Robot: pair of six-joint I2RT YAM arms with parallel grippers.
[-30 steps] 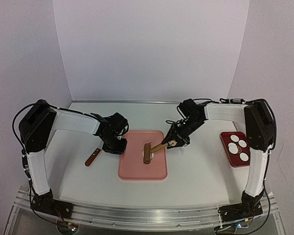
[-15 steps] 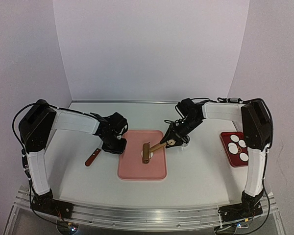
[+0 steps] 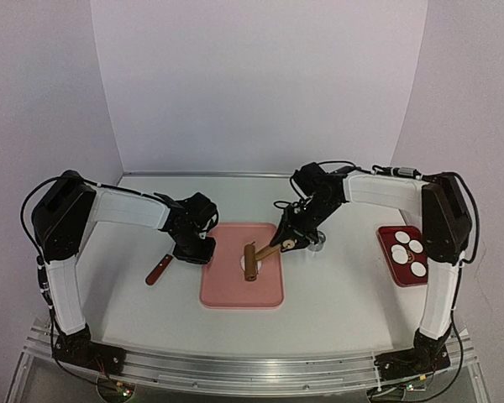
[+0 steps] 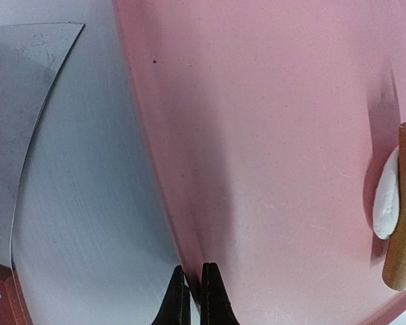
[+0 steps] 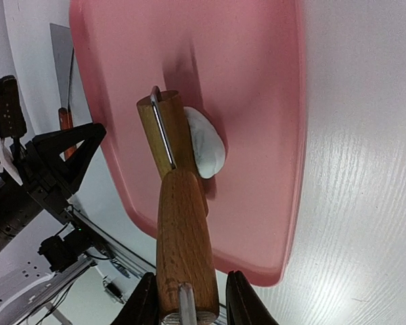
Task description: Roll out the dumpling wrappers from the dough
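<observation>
The dough (image 3: 239,263) is a small white lump on the pink mat (image 3: 235,294). A wooden roller (image 3: 250,262) rests on top of the lump. My right gripper (image 3: 286,243) is shut on the roller's handle (image 5: 186,230), with a finger on each side. In the right wrist view the dough (image 5: 204,150) bulges out beside the roller drum (image 5: 164,132). My left gripper (image 3: 203,252) is shut on the mat's left edge (image 4: 183,250), its fingertips (image 4: 213,305) pinched together. Several dumpling wrappers (image 3: 415,246) lie on a red tray (image 3: 391,262) at the right.
A knife with a red handle (image 3: 158,270) lies left of the mat, its blade (image 4: 20,101) near my left gripper. A metal ring cutter (image 3: 317,244) stands just right of my right gripper. The back wall rises behind the table.
My right gripper has shifted left toward the mat with the roller handle, and the mat has slid slightly left. The roller head stays at the dough. The left arm has held still.
</observation>
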